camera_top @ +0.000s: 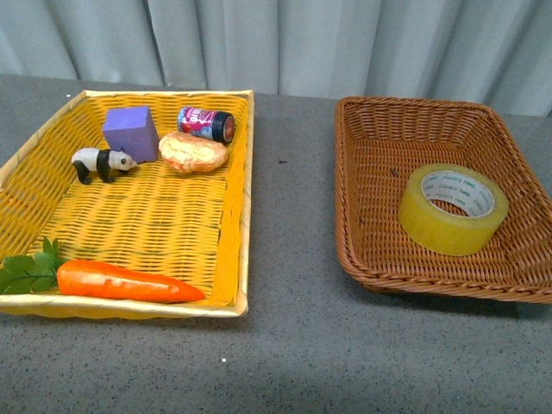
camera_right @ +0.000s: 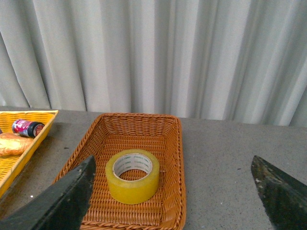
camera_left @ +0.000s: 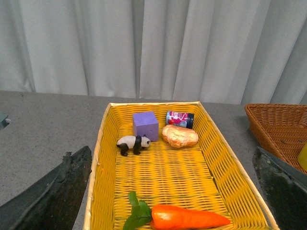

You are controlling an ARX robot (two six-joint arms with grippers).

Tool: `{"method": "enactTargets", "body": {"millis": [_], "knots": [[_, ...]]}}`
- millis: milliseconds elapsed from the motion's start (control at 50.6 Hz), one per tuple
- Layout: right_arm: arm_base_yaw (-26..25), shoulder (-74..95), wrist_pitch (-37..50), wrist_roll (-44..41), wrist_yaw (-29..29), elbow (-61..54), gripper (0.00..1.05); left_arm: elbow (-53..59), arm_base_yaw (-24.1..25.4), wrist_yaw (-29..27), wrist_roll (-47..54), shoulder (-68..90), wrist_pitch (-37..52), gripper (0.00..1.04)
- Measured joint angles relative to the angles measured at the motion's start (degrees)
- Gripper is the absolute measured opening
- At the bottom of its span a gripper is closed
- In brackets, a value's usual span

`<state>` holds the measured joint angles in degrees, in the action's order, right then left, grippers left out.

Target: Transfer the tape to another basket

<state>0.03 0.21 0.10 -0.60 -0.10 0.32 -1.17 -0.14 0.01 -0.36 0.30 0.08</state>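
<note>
Where brown wicker slopes to rounded corners, basket (camera_top: 371, 250) holding tape (camera_top: 452, 209) flat: glossy yellowish ring, white core. Both grippers (camera_left: 172, 191) (camera_right: 172, 191) spread wide, empty.

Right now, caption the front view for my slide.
Tape lies flat in the brown basket; the yellow basket holds toys.

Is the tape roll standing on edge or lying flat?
Lying flat: the tape rests in the brown basket, its hole facing up.
</note>
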Motion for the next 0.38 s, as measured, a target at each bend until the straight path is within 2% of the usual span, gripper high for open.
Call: {"method": "enactTargets", "body": {"millis": [59,376], "knots": [[0.00,0.00,0.00,0.02,0.00,0.00,0.96,0.00,0.00,0.00,0.04,0.00,0.00,0.97],[0.00,0.00,0.00,0.02,0.00,0.00,0.96,0.00,0.00,0.00,0.04,0.00,0.00,0.98]]}}
